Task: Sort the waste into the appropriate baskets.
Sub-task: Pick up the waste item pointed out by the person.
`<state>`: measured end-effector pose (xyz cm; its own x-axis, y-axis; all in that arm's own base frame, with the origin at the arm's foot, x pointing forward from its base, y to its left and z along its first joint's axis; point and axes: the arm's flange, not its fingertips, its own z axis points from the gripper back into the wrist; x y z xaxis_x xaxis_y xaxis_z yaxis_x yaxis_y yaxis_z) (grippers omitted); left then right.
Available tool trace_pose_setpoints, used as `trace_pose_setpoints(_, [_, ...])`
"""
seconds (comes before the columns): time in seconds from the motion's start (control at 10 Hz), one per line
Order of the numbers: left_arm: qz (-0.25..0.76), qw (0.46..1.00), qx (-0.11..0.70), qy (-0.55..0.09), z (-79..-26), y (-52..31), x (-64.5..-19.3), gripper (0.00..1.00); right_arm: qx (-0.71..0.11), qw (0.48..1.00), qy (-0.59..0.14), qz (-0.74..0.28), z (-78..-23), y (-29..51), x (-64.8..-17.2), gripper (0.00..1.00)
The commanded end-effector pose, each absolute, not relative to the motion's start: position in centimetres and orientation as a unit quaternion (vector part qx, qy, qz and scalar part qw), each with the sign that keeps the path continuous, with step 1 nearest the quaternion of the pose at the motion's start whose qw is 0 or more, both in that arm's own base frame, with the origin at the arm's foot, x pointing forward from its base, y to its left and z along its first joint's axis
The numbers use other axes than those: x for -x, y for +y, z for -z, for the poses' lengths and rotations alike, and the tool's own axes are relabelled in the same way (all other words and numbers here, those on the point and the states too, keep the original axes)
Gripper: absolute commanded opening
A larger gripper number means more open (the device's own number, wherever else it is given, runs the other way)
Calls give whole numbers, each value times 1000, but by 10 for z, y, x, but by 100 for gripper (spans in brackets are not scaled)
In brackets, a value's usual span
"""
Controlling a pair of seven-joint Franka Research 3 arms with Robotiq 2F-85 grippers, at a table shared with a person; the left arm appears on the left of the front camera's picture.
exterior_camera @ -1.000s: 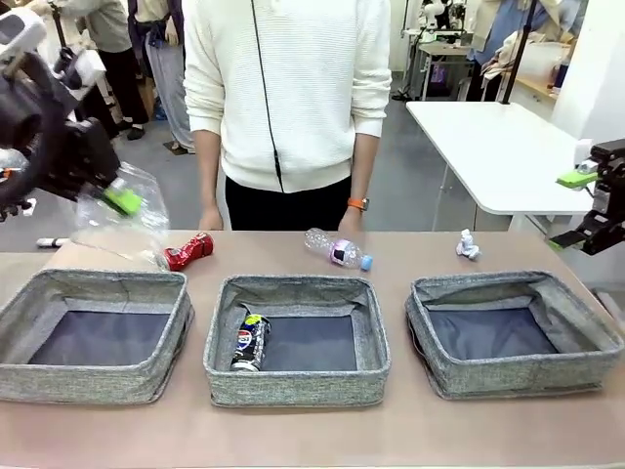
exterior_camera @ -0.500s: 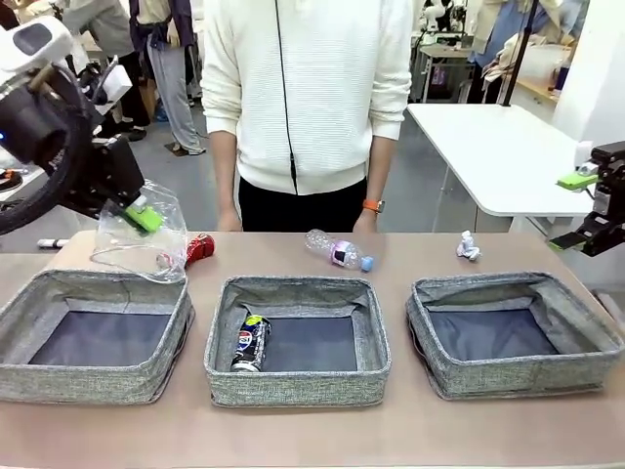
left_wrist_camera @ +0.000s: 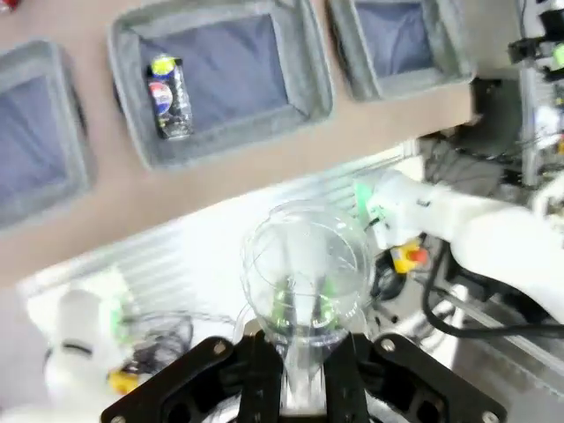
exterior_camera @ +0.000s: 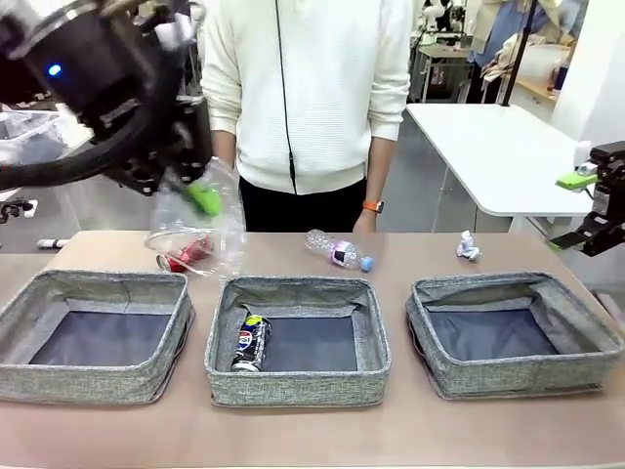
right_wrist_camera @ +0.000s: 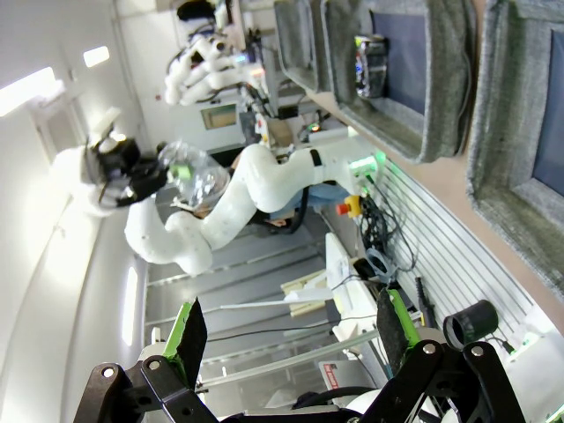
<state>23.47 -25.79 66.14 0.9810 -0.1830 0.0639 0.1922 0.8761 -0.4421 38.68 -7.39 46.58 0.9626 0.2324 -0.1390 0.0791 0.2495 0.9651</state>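
Baskets (exterior_camera: 296,386): middle holds logo can (exterior_camera: 251,342) | left gripper (exterior_camera: 203,200) grips clear cup (exterior_camera: 229,223), seemingly | right gripper (exterior_camera: 571,210) released

Three baskets (exterior_camera: 298,386) are speckled grey weave with dark slate bottoms, on a tan table (exterior_camera: 420,430). The centre one's logo can (exterior_camera: 251,342) is blue-black with red, white and yellow print. Higher up are a red can (exterior_camera: 186,256), a clear bottle (exterior_camera: 337,250) with a blue cap, a white paper wad (exterior_camera: 468,244) and, upper left, a colourless cup (exterior_camera: 200,230).

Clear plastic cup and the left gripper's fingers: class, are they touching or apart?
Touching. Left wrist view: both fingers pinch the clear plastic cup between them.
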Motion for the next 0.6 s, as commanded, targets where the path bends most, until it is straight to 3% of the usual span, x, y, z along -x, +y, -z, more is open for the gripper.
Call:
trace_pose_setpoints(0.0, [105, 984, 134, 52, -700, -314, -257, 13, -615, 776, 132, -41, -472, -72, -388, 100])
trace_pose_setpoints(0.5, [38, 992, 111, 40, -745, -398, -268, 13, -615, 776, 132, -41, -472, -72, -388, 100])
